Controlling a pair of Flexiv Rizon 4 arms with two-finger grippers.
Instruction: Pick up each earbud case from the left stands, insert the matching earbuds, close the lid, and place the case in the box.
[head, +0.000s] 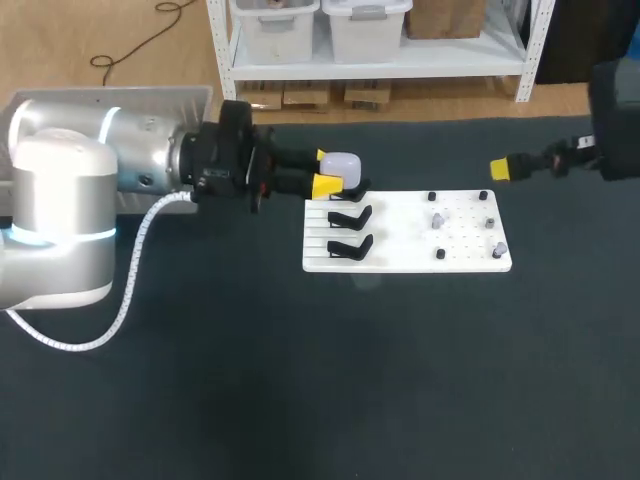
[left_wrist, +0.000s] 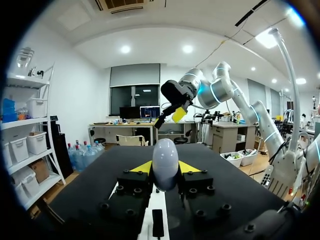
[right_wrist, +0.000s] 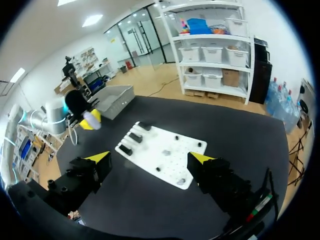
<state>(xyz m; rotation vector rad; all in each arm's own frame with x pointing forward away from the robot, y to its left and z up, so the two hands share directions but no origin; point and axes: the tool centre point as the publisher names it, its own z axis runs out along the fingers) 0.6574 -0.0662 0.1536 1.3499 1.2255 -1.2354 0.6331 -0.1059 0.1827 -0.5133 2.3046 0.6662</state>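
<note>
Head view: my left gripper (head: 333, 172) is clamping the pale egg-shaped plastic earbud case (head: 343, 163) over the ten o'clock corner of the white peg board (head: 400, 262); insertion, lid-closing and boxing are remaining. Left wrist view: its lid seam is hiding. Right wrist view: my right gripper (right_wrist: 149, 159) is hanging, fingers apart; I'm not finding the earbuds.

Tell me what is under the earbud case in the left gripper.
An empty black stand on the white board seems to lie under the earbud case; the left gripper hides part.
</note>
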